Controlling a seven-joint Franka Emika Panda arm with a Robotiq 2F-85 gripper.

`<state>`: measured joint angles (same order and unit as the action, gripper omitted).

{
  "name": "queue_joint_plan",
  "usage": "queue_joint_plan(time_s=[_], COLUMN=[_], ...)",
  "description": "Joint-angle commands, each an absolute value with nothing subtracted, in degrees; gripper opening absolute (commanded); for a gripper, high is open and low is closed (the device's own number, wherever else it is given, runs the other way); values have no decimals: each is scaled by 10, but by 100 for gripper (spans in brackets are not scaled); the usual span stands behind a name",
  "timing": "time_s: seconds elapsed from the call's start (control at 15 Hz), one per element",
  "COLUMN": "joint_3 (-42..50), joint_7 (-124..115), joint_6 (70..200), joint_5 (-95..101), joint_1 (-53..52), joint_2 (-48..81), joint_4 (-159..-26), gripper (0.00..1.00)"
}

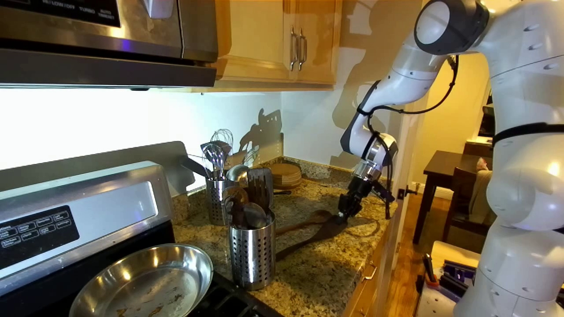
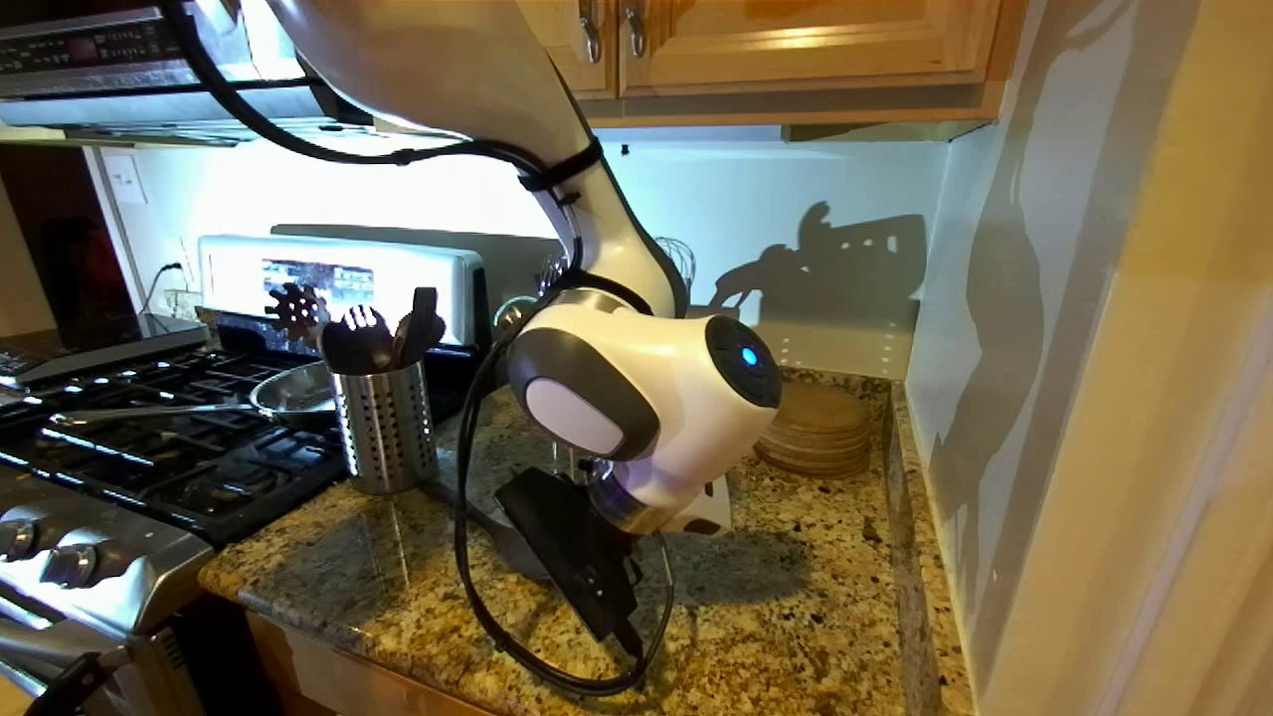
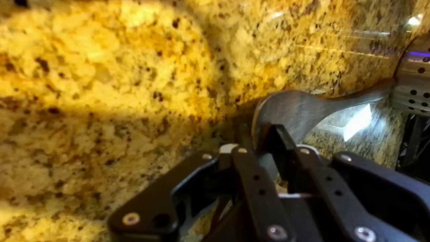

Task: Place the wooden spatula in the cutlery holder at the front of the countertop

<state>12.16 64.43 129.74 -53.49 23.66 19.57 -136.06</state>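
The wooden spatula (image 1: 325, 232), dark brown with a flat head, lies on the counter with its handle running toward the front holder. It also shows in an exterior view (image 2: 512, 545) and in the wrist view (image 3: 295, 109). My gripper (image 1: 343, 215) points down at its head. In the wrist view the fingers (image 3: 263, 139) are close together with the head's edge between them, so they look shut on it; the contact is partly hidden. The cutlery holder (image 1: 253, 257) is a perforated steel cylinder with several dark utensils in it; it also stands in an exterior view (image 2: 386, 428).
A round-headed wooden utensil (image 1: 318, 216) lies beside the spatula. A second steel holder (image 1: 216, 204) with whisks stands behind. Round wooden boards (image 1: 285, 175) are stacked at the back corner. A steel pan (image 1: 154, 275) sits on the stove beside the front holder. A cable loop (image 2: 477, 597) hangs by my wrist.
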Motion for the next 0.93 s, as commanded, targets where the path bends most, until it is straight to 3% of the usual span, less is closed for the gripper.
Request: queue_joint_plan(time_s=[0.0, 0.87], joint_3=[132, 196], joint_7=[677, 781], joint_6=[1278, 1136], joint_5=[-548, -555], joint_1=[244, 266], joint_2=[171, 110], joint_4=[-1374, -1379], gripper=[11, 9])
